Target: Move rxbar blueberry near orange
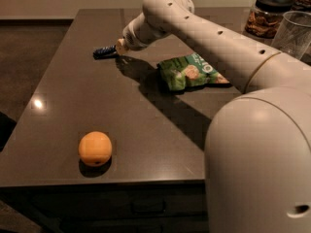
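We see gripper point(120, 47) touching the far rxbar blueberry point(104, 52), likely to carry it toward near-left orange point(95, 148); clenched or not, we cannot tell.

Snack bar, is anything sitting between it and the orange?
Nothing visible. The snack bar lies by the gripper at the far side of the table, the orange near the front edge, only bare surface between. The green bag sits off to the right.

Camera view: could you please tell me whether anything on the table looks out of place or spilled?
Nothing is spilled or damaged. The orange sits close to the front edge of the table, where it might roll off. The rxbar blueberry lies far from it, beside the gripper.
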### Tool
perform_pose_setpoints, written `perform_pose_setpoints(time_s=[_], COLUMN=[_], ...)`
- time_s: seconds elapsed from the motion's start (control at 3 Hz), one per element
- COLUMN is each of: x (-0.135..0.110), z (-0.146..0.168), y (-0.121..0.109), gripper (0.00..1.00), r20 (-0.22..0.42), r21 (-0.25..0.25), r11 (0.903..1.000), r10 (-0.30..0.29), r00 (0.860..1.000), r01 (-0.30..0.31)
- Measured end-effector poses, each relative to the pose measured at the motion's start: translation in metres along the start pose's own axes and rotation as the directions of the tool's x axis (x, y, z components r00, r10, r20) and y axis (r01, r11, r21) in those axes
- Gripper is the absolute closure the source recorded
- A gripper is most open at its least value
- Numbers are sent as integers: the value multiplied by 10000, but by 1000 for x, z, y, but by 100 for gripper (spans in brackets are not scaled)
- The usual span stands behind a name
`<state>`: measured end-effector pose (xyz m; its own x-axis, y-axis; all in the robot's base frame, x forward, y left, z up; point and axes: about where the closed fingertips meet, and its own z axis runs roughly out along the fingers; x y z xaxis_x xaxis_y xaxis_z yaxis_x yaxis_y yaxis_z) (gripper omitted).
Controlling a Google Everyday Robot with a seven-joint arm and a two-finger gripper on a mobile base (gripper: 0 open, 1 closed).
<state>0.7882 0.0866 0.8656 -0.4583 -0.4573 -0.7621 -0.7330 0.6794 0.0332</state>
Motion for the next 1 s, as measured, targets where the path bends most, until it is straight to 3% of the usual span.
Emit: perform_pose_setpoints(time_s=[0.33,0.67,1.0], x=[10,20,34], z=[-27,-60,-94], y=[-3,8,35], gripper=[100,100,100], r20=[259,518,838], r21=[-140,-552,-1231], r11=[9999,9984,9906], r10=[73,-85,-501], r00=[9996,9986,9952], r01=[-69,113,603])
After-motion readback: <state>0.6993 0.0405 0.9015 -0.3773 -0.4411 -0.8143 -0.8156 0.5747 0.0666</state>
